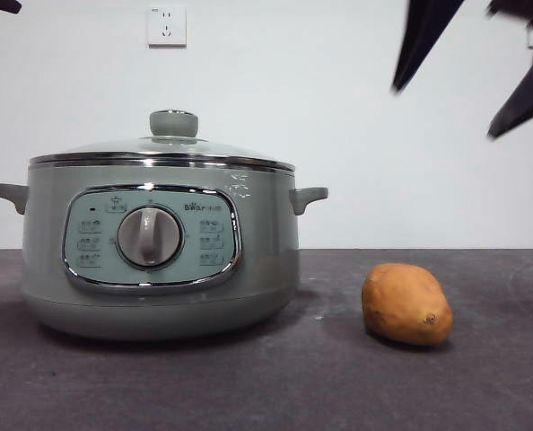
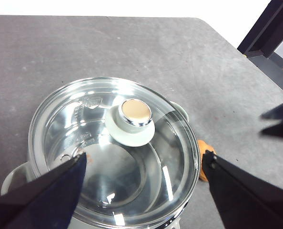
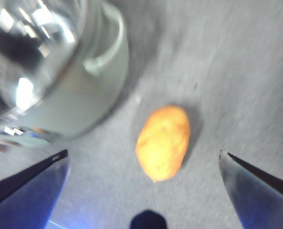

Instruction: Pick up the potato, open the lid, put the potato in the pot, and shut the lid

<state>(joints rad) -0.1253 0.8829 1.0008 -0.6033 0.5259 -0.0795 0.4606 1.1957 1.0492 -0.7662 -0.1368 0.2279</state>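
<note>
Right wrist view: potato (image 3: 163, 142) between tool (image 3: 144, 155) tips

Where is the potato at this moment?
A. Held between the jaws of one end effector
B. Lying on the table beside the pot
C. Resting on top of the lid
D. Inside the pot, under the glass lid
B: the potato lies on the dark table beside the pot, whose lid is on; the right end effector hangs open above it.
</note>
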